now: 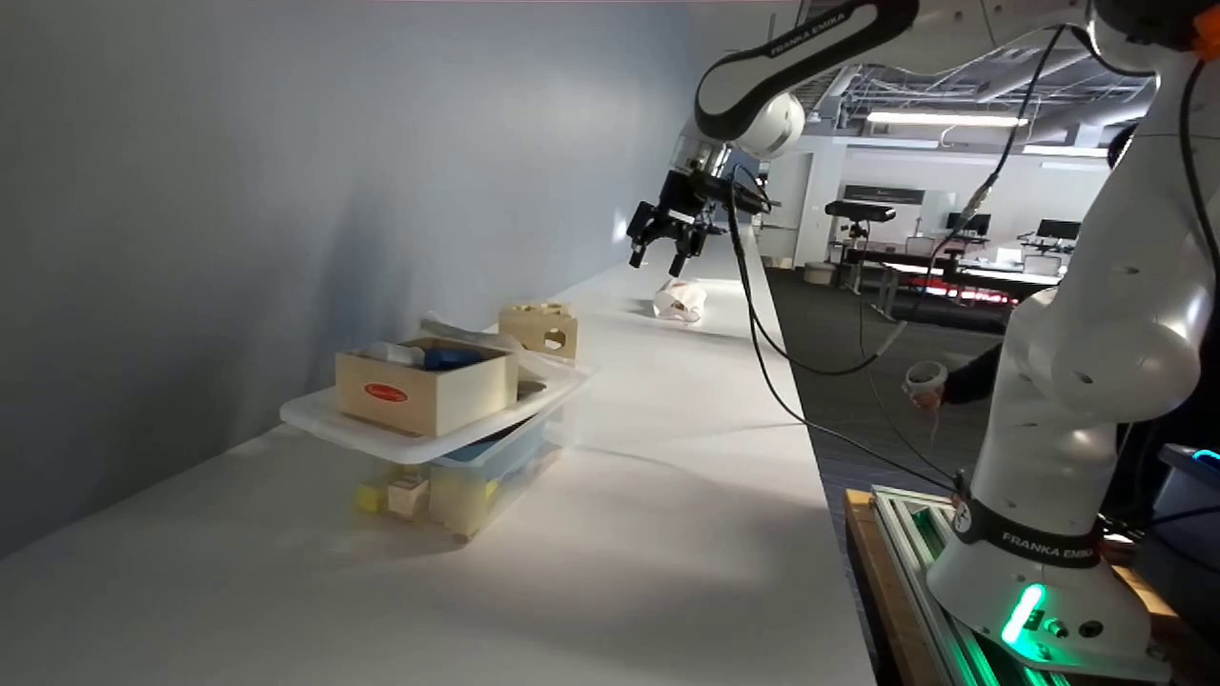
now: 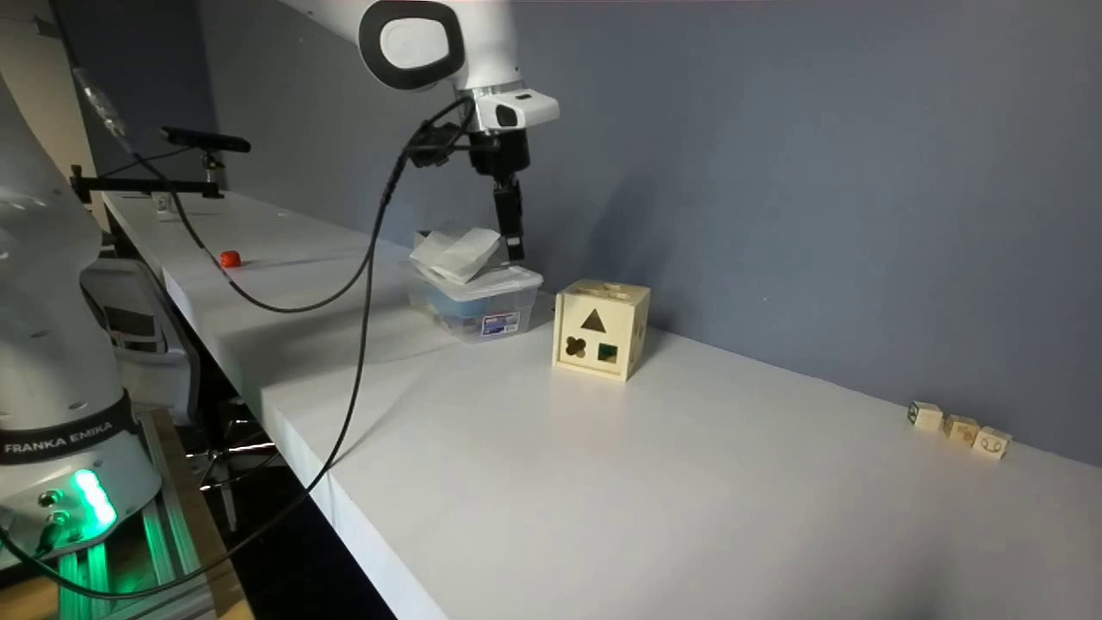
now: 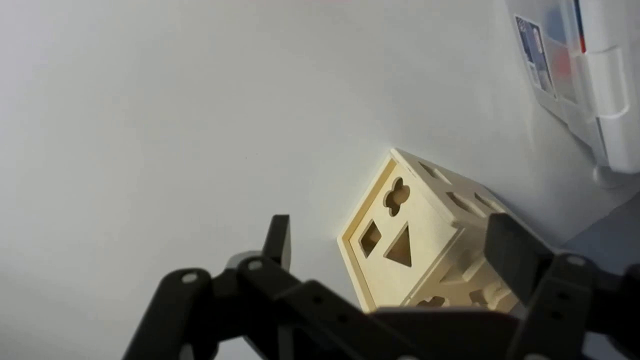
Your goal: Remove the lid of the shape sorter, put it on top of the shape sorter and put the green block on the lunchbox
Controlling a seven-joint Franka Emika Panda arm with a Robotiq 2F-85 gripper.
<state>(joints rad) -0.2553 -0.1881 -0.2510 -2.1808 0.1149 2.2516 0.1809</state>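
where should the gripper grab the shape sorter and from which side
Likely a top edge of the shape sorter, from above, one finger inside a hole, one outside: it sits flat, its top holes open upward, and it looks too wide to span.

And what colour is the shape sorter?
Shape sorter: pale yellow wood, clearest in the wrist view.

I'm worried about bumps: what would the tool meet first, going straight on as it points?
The tool would probably meet the table first, beside the shape sorter; depth is unclear, so it might clip the sorter.
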